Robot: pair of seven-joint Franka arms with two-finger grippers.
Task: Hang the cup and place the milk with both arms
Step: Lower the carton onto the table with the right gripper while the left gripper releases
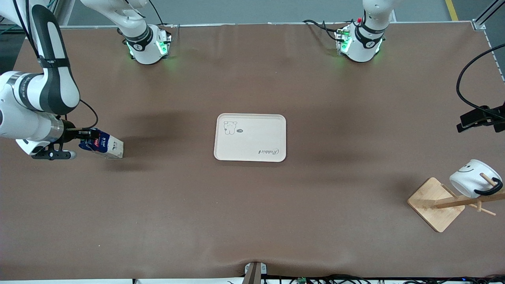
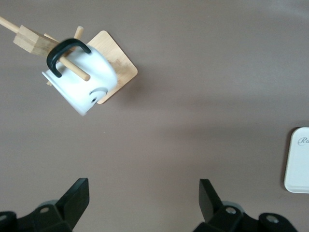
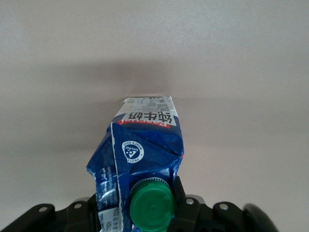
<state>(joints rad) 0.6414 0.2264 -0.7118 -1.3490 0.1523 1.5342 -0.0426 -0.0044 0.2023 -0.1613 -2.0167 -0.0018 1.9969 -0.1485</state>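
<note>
The white cup (image 1: 469,177) with a black handle and smiley face hangs by its handle on a peg of a wooden rack (image 1: 436,203) near the left arm's end of the table. It also shows in the left wrist view (image 2: 82,79). My left gripper (image 1: 467,120) is open and empty (image 2: 144,203), up over the bare table beside the rack. My right gripper (image 1: 85,138) is shut on the top of the dark blue milk carton (image 1: 103,144), which stands upright on the table at the right arm's end. The right wrist view shows the carton (image 3: 145,145) and its green cap (image 3: 151,205) between the fingers.
A pale rectangular tray (image 1: 250,137) with a bear drawing lies in the middle of the table; its edge shows in the left wrist view (image 2: 299,162). The rack's square base (image 2: 118,67) rests on the brown table. A black cable loops over the table's edge by the left gripper.
</note>
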